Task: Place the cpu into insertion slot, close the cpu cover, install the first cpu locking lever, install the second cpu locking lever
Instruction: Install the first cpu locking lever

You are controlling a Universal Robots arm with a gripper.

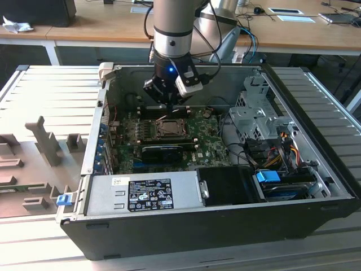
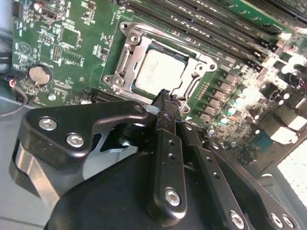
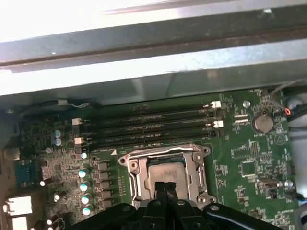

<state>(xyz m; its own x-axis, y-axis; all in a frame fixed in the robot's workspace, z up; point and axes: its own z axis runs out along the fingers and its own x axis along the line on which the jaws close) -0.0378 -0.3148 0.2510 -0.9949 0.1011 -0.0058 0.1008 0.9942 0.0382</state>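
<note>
**Chip seated, gripper at the socket's edge**

In the exterior view we see an opened computer case (image 1: 225,226) lying on a grey slatted metal table (image 1: 51,90). Wooden desks (image 1: 101,25) run across the back of the room. Grey fixture blocks (image 1: 42,144) stand on the table toward the exterior view's left. Inside the case lie the green motherboard (image 1: 210,148), a silver power supply (image 1: 144,195) along the near wall, and a drive cage (image 1: 262,118) toward the exterior view's right. The arm (image 1: 172,25) comes straight down into the case. Its gripper (image 1: 169,104) hangs just above the insertion slot (image 1: 169,129), and the long black expansion card (image 1: 162,151) lies just beside the slot on its near side.

The second wrist view adds what that distance hides. The cpu (image 2: 158,72) sits in the slot with its pale face up. The cpu cover (image 2: 127,60) lies flat around it, so the chip shows through the window. The black fingers (image 2: 168,143) are drawn together with nothing visible between them, and their tips sit at the socket's edge beside the chip. A coin cell (image 2: 38,73) sits well apart on the board.

In the first wrist view we look past the fingertips (image 3: 160,191) toward the case wall (image 3: 153,76). Memory slots (image 3: 148,127) run between the wall and the socket, and a row of capacitors (image 3: 84,184) stands near it. We cannot tell whether the locking levers are latched
</note>
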